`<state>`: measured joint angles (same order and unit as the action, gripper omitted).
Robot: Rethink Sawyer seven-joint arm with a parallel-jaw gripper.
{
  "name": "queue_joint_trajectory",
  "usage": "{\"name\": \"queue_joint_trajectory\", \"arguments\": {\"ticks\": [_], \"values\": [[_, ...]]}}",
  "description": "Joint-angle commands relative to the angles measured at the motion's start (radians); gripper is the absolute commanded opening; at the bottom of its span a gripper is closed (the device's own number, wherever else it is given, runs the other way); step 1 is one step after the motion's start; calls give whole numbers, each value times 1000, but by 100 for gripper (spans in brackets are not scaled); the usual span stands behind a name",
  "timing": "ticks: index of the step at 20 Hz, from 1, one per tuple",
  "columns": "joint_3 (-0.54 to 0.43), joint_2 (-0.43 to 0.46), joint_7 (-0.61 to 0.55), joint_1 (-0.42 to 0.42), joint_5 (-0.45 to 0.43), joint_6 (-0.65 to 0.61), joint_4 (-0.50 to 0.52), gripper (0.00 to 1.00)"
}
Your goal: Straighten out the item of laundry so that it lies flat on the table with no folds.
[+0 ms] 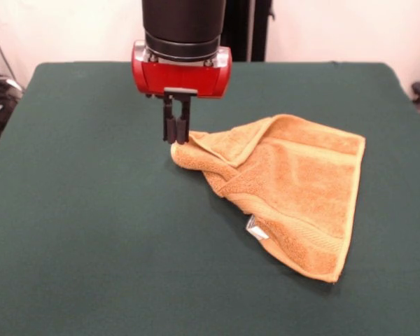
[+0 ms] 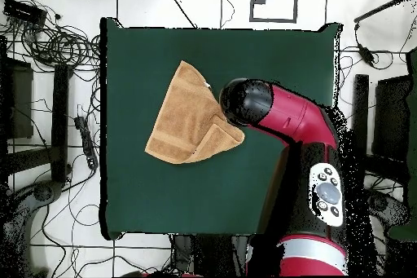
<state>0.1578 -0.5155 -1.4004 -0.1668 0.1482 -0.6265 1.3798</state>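
Observation:
The item of laundry [image 1: 287, 182], an orange-yellow terry towel, lies on the green table [image 1: 91, 224] right of centre, drawn into a rough triangle. One part is folded over along its upper left side. A white tag [image 1: 256, 228] shows at its lower edge. My gripper [image 1: 176, 140] hangs straight down at the towel's bunched left tip, with its dark fingers [image 1: 170, 127] pressed together well above the table. In the overhead view the towel [image 2: 189, 116] spreads left of the red arm's black end [image 2: 248, 102], which hides the gripper.
Green cloth [image 2: 163, 193] surrounds the towel on all sides. Cables and stands [image 2: 57, 46] crowd the floor beyond the table's edges. The red arm [image 2: 305, 128] reaches in over the table from one side.

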Motion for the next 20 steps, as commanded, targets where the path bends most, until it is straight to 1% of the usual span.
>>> {"name": "queue_joint_trajectory", "arguments": {"ticks": [1,8,20], "values": [[-48,88,-315,51,64,-58,27,0],[-53,84,-321,63,94,-32,52,0],[-38,99,-335,87,119,-26,36,0]]}}
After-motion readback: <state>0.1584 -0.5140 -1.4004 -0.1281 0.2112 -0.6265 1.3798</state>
